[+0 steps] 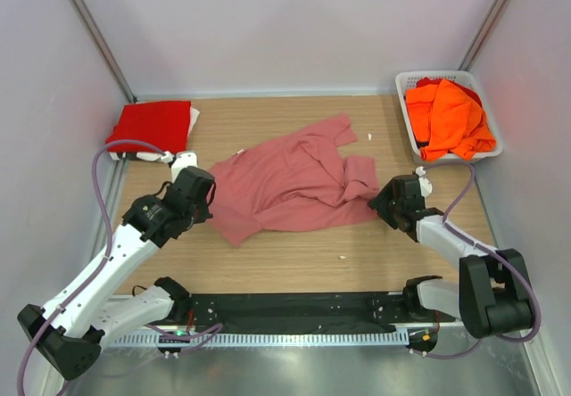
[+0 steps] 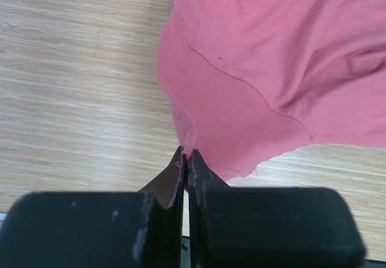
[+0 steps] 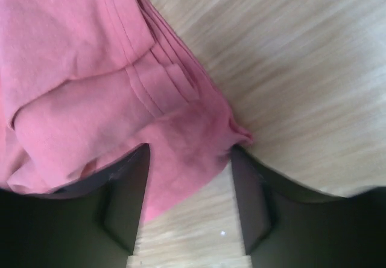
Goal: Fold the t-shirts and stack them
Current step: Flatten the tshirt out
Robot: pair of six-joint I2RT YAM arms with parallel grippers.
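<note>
Well, the rose-pink tee (image 1: pixel 285 182) sprawls mid-counter (image 1: pixel 294 258), its long axis running lower left to upper right. Orange tees (image 1: pixel 451 119) fill the basket (image 1: pixel 406 82) at upper right, and a red tee (image 1: pixel 147 124) lies upper left. The left claw (image 2: pixel 186 156) is closed tight at the pink hem. The right claw (image 3: pixel 190 149) is partly open, astride a bunched edge.

The pink t-shirt (image 1: pixel 285 182) is soft matt cloth with stitched hems. The table (image 1: pixel 294 258) is pale wood, smooth, with fine grain and a weak shine. The basket (image 1: pixel 419 76) is white lattice plastic.
</note>
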